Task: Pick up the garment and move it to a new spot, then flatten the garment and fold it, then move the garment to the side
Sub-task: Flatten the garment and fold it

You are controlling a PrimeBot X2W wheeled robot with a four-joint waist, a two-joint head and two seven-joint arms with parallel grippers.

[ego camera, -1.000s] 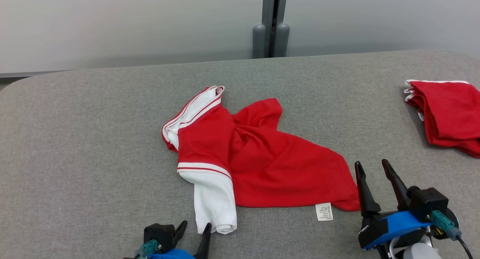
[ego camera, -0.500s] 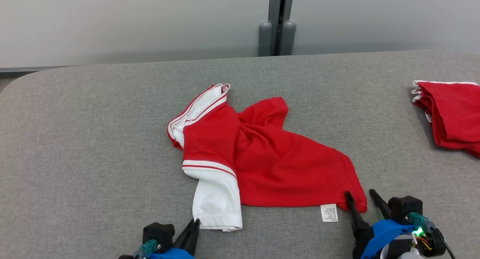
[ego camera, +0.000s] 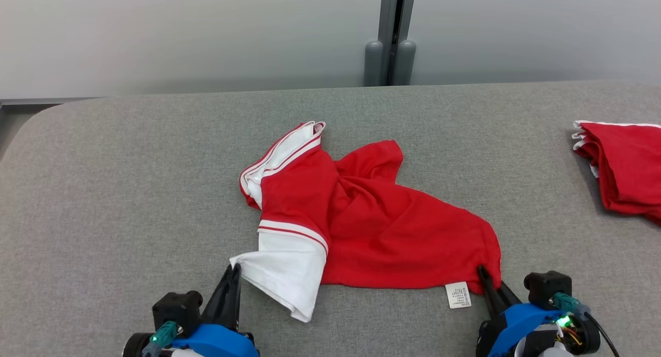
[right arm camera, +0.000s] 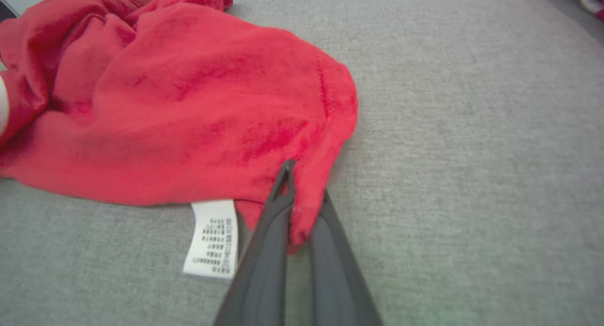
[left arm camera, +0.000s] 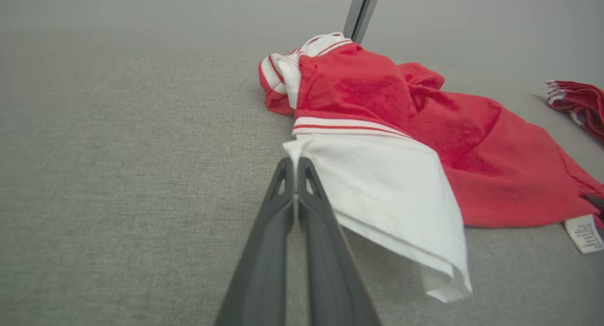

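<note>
Between left claw (ego camera: 235,268), right claw (ego camera: 487,276): garment (ego camera: 387,228) pinched.

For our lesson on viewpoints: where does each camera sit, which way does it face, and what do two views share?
Head camera: looks forward and down at the shirt on the table; left hand, right hand at bottom.
Left wrist camera: looks along shut fingers at the sleeve.
Right wrist camera: looks along fingers pinching the hem.
Shared: the label, in all three.
</note>
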